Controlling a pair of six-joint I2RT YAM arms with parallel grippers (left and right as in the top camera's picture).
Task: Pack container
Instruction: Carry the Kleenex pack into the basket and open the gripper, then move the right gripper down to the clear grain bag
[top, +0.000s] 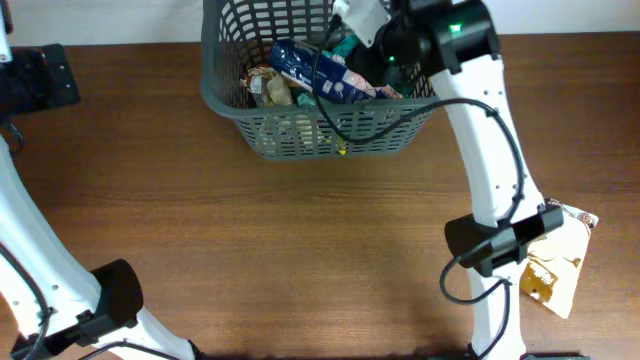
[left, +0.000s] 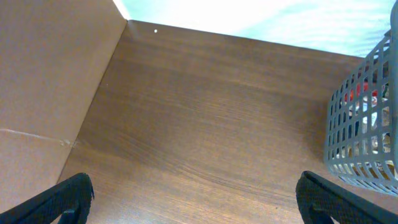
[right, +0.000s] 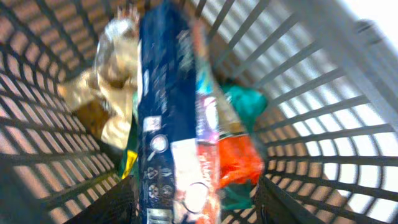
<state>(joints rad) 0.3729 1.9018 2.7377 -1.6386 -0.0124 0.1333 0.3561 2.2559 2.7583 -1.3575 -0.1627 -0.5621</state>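
The dark grey lattice basket (top: 300, 137) stands at the back middle of the table; its side also shows in the left wrist view (left: 357, 124). It holds several snack packets, with a long dark blue packet (top: 315, 72) lying on top. My right gripper (right: 196, 200) is above the basket (right: 50, 93), open, its fingers on either side of the blue packet's (right: 165, 112) near end, not touching it. Orange, green and gold packets lie under it. My left gripper (left: 196, 190) is open and empty over bare wood, left of the basket.
A white and orange snack packet (top: 560, 265) lies on the table at the right, partly behind the right arm's base. A brown cardboard wall (left: 43, 93) stands along the left side. The right arm's cables hang over the basket's front rim.
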